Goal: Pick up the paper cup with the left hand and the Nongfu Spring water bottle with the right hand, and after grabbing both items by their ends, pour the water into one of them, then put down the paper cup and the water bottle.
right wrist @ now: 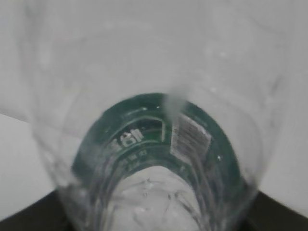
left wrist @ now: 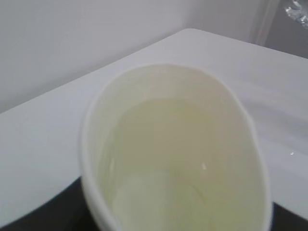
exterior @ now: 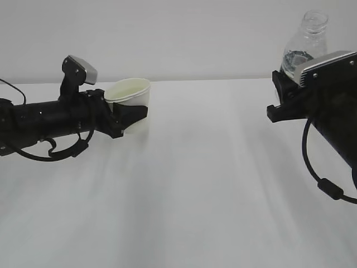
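Paper cup [exterior: 131, 99] sits at left of the exterior view, gripped by left hand [exterior: 129, 114]; black fingers [exterior: 134, 114] clasp cup wall below the rolled rim; cup leans a little toward the arm; whether its base touches the worktop [exterior: 195, 184] cannot be told. Left wrist view: cup [left wrist: 173, 154] fills most of frame, mouth squeezed to an oval, cream interior; pale liquid seems to lie in the lower part w/ a small glint, level unclear; black hand parts just visible at bottom corners.

Nongfu Spring water bottle [exterior: 305, 42] at upper right of the exterior view, upright, capless neck on top, raised above worktop level; clear ribbed shoulder shows above the grey box on the right arm; right hand [exterior: 284, 92] closed round bottle's lower body, mostly hidden behind box and black frame. Right wrist view: bottle [right wrist: 154, 144] seen close, very near lens; dark green label band [right wrist: 192, 139] w/ white print and barcode patch; droplets on clear wall; water amt inside cannot be judged.

Cup and bottle well apart, open white worktop between; cup side lower, bottle side higher. Black cables loop under both arms. Plain white wall behind.
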